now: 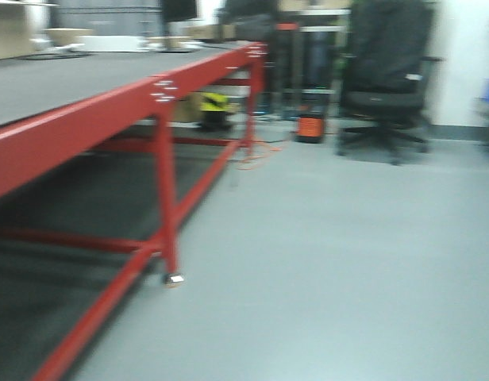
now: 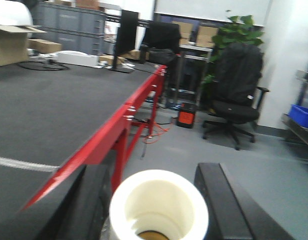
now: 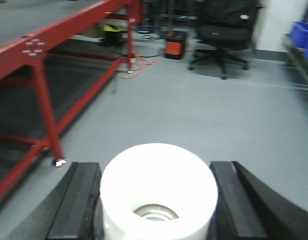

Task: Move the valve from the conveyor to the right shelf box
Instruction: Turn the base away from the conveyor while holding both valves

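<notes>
Left wrist view: conveyor (image 2: 49, 115) belt top, monitor (image 2: 126, 40), plant (image 2: 239, 30).
Front view: its red frame side-on, an office chair (image 1: 383, 87).
Cream valve (image 2: 161, 200): hollow thick-walled tube, open end up.
White valve (image 3: 159, 175): broad round top, small central hole.
Left gripper (image 2: 154, 172): fingers close on either side of the cream valve, seemingly clamped; blur hides contact.
Right gripper (image 3: 154, 164): fingers pressed against the white valve, over floor (image 3: 204, 110) beside the conveyor.

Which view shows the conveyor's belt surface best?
The left wrist view: the conveyor belt fills its left half, seen from above. The front view shows a blurred strip of belt above the red frame. The right wrist view shows mostly frame and legs.
</notes>
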`<action>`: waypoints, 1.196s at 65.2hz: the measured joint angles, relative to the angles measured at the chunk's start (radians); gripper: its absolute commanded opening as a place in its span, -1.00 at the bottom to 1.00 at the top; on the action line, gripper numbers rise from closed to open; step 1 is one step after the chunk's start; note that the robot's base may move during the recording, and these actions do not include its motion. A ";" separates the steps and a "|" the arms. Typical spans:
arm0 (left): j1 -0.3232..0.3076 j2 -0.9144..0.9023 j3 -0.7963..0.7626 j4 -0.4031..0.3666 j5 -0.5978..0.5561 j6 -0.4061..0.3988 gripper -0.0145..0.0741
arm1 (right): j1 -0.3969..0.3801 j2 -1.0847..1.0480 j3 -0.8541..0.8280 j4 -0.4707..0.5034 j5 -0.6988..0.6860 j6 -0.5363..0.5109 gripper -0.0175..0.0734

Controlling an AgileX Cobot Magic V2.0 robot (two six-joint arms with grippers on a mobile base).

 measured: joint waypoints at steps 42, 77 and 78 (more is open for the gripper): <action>0.000 0.000 0.000 -0.002 0.000 0.000 -0.92 | 0.000 0.000 0.002 0.000 0.000 0.000 -0.97; 0.000 0.000 0.000 -0.002 0.000 0.000 -0.92 | 0.000 0.000 0.002 0.000 0.000 0.000 -0.97; 0.000 0.000 0.000 -0.002 0.000 0.000 -0.92 | 0.000 0.000 0.002 0.000 0.000 0.002 -0.97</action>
